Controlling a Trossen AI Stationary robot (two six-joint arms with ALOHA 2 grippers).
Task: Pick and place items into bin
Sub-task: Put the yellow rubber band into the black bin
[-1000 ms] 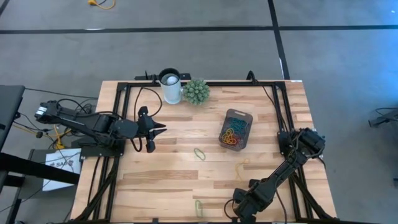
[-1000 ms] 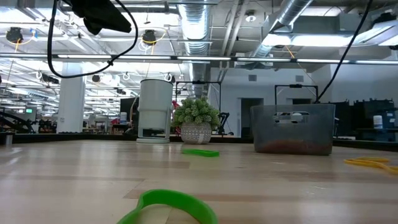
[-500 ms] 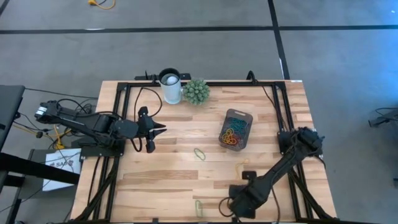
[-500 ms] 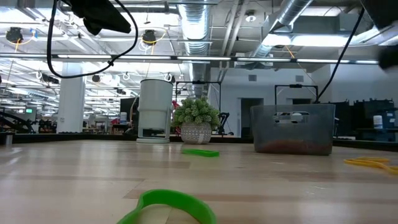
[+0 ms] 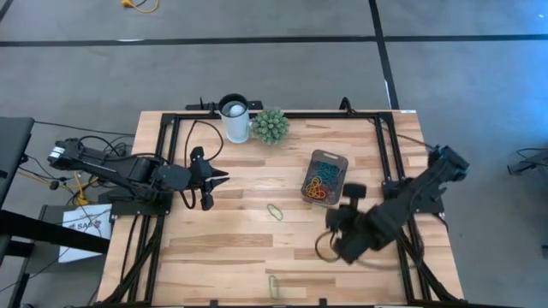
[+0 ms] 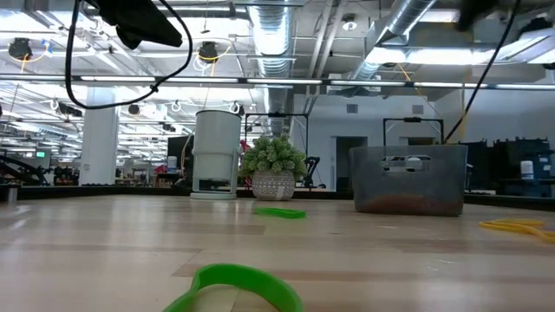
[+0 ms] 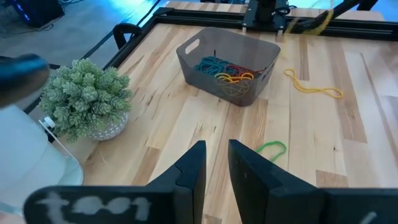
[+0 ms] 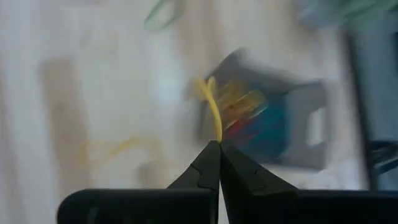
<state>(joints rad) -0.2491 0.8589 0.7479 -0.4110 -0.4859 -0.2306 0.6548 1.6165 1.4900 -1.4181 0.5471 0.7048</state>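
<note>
On the counter (image 5: 240,248), the bin (image 5: 325,178) sits right of centre, already holding a tangle of red, yellow and blue bands, and my right gripper (image 8: 217,149) hangs in the air just on the near side of it. Its fingers are pressed together on a yellow rubber band (image 8: 212,111), which dangles from the tips with the bin showing beyond it in the right wrist view. I judge this the carry leg. To do it well I want the tips fully over the bin's open mouth before I spread them, low enough that the springy loop cannot bounce off the rim. The left gripper (image 7: 212,163) waits over the left side of the counter, fingers a little apart and holding nothing. Loose bands left to collect: another yellow one (image 7: 313,85) beside the bin, a green one (image 5: 275,211) mid-counter, and a second green loop (image 5: 273,285) near the front edge.
</note>
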